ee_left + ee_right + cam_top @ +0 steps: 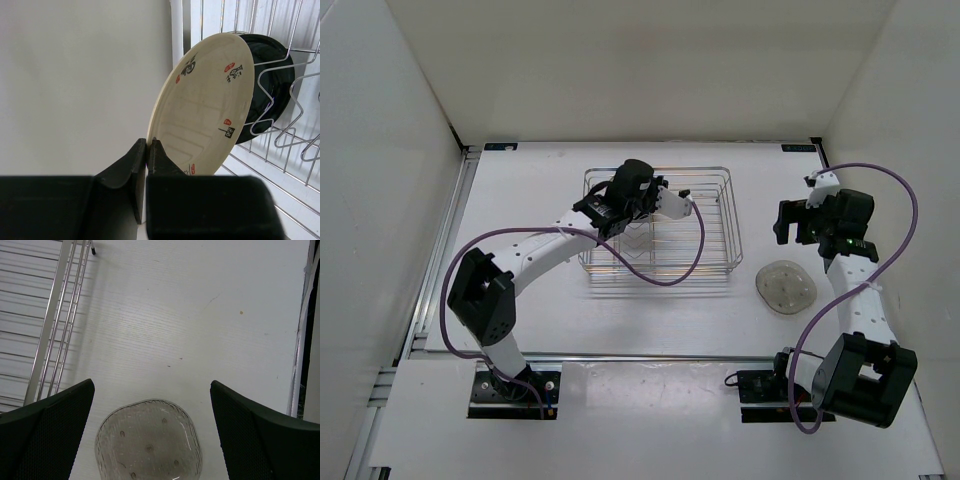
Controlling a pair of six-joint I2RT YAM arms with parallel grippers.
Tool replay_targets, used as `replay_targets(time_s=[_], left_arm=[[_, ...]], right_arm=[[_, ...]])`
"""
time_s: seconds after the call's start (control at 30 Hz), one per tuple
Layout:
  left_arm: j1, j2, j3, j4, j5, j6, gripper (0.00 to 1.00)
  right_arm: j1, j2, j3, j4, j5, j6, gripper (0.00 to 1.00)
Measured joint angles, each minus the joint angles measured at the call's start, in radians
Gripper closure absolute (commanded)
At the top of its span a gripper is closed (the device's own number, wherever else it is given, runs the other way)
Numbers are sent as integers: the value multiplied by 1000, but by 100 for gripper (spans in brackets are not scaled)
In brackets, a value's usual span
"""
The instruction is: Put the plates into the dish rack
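Observation:
The silver wire dish rack [712, 232] stands mid-table. My left gripper [658, 197] hangs over its back left part, shut on the lower rim of a cream plate [207, 105] with dark and red marks. That plate stands on edge and leans against a glossy black plate [274, 75], which sits upright in the rack's V-shaped wire dividers [280, 132]. The left gripper [148, 145] pinches the cream rim tightly. A pale translucent grey plate [786, 287] lies flat on the table right of the rack. My right gripper [792, 222] hovers behind it, open and holding nothing. In the right wrist view the grey plate [148, 445] lies below the right gripper [152, 385].
The rack's right edge [55, 325] shows at the left of the right wrist view. White walls close in the table at the back and both sides. A purple cable [670, 275] from the left arm loops across the rack's front.

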Motion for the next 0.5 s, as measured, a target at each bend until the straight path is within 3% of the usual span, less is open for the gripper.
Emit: replay_targets(time_s=[0.5], left_arm=[[14, 43, 0, -9, 10, -18, 90]], right_arm=[[-34, -1, 0, 0, -37, 4, 0]])
